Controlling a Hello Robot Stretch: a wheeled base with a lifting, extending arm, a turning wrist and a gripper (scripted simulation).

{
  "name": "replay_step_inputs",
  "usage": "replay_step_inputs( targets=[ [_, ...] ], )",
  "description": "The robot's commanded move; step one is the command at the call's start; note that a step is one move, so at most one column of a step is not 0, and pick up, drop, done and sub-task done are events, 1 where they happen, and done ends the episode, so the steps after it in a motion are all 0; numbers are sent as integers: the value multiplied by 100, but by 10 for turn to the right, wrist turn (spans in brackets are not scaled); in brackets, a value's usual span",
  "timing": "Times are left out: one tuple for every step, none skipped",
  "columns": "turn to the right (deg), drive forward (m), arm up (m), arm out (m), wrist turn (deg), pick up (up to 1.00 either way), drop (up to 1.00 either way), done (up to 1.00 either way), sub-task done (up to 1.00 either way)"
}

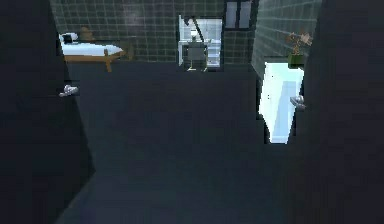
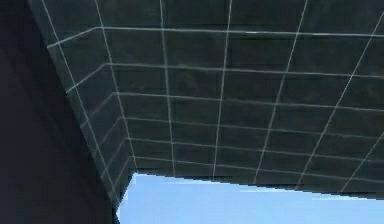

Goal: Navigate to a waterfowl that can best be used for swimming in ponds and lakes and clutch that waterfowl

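Forward view gives you a wide dark floor (image 1: 170, 140), open ahead. The bed (image 1: 95, 52) sits against the far wall (image 1: 150, 25), so the middle is free. Mind the edge of the white cabinet (image 1: 277, 105) on that view's right; a plant (image 1: 296, 52) stands on top. You cannot tell where the waterfowl is, or the hand's state.

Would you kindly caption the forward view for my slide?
Bed at far left, rack at centre back, white cabinet on the right.
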Motion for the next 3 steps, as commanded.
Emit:
replay_step_inputs(
  targets=[
    [60, 0, 0, 0, 0, 0, 0, 0, 0],
    [0, 20, 0, 0, 0, 0, 0, 0, 0],
    [0, 100, 0, 0, 0, 0, 0, 0, 0]
  ],
)
